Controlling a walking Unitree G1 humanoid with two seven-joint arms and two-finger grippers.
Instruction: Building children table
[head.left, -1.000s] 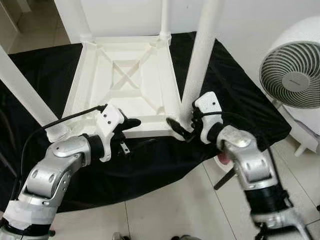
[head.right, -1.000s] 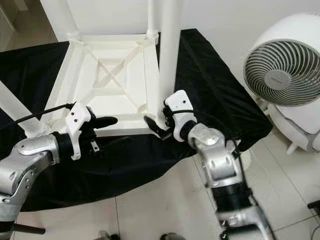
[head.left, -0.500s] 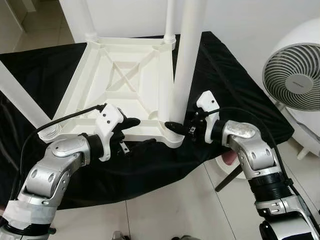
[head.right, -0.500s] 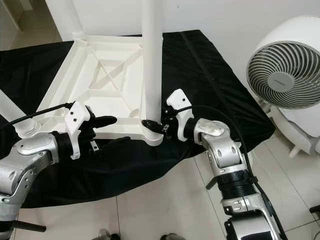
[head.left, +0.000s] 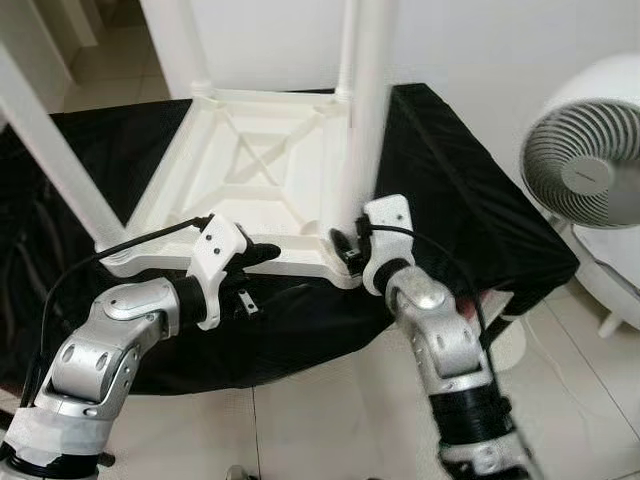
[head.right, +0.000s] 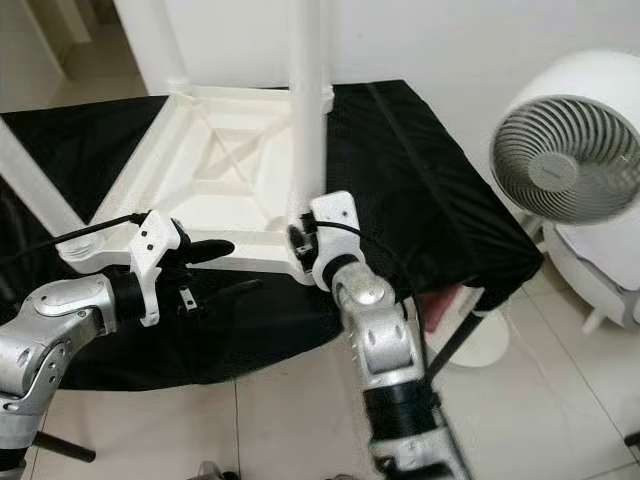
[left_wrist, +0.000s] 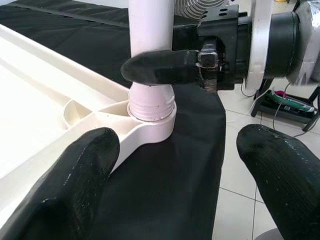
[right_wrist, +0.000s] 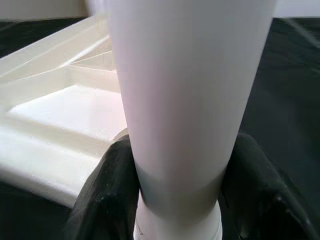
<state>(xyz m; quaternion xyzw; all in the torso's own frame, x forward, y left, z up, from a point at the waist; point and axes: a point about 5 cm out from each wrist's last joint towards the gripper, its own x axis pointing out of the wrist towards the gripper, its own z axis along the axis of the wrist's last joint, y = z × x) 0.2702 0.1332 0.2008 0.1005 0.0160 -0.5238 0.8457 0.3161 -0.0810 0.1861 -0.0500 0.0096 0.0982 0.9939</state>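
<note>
Four white legs stand up from the upside-down table (head.left: 255, 185), which lies on a black cloth (head.left: 455, 200). Near right leg (head.left: 362, 110) sits in its corner socket (left_wrist: 150, 111) at the table's front right corner; leg tops run out of frame.

Right gripper (right_wrist: 175, 195) is clenched on that leg just above the socket, one black finger (right_wrist: 107, 190) on each side, pressed against the white tube. From the left wrist, one of its fingers shows crossing in front of the leg.

Left gripper (head.left: 255, 270) hovers at the table's front edge, to the left of the held corner. Fingers spread wide, nothing between them; upper finger (head.right: 205, 249) lies over the white rim, lower one over the cloth. Cannot tell whether it touches the rim.

Edges: table's front rim runs close to the cloth's front edge, which drops off to tiled floor (head.left: 330, 420). Bare cloth lies open to the right of the held corner. Near left leg (head.left: 50, 135) leans across the left side of the view.

Table underside forms a shallow tray with crossed ribs (head.left: 250, 160); nothing lies in it.

White fan (head.left: 590, 170) stands on the floor to the right, well apart from the table, partly cut off by the frame. Something reddish below the cloth's right edge, behind the right arm, is too hidden to make out.
</note>
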